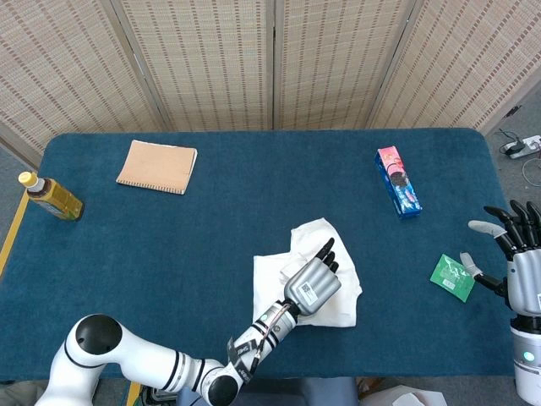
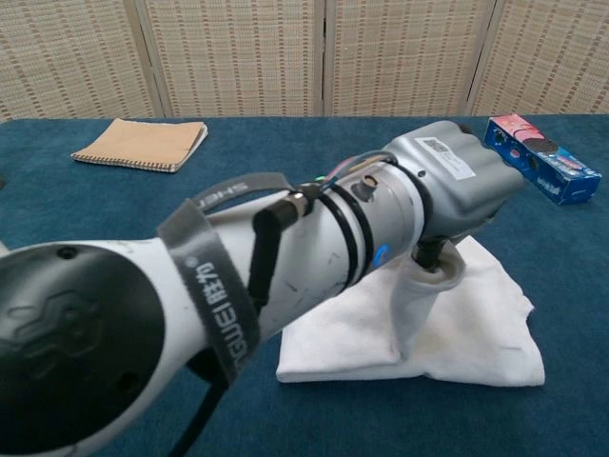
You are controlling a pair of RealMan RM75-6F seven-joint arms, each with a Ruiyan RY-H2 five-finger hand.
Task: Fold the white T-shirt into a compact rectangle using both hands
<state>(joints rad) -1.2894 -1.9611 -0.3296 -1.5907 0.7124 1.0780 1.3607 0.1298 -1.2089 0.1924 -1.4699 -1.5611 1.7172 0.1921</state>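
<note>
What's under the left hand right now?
Under the left hand the chest view shows a pinched flap of the white T-shirt hanging down onto the flat layers on the blue table. The arm covers the shirt's far left part; the fingertips are hidden.

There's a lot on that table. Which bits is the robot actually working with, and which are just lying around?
Part of the job:
- white T-shirt
- left hand, holding a fold of the shirt
- right hand, raised at the table's edge, holding nothing

Just lying about:
- tan notebook
- bottle with yellow cap
- blue cookie box
- green packet
</note>
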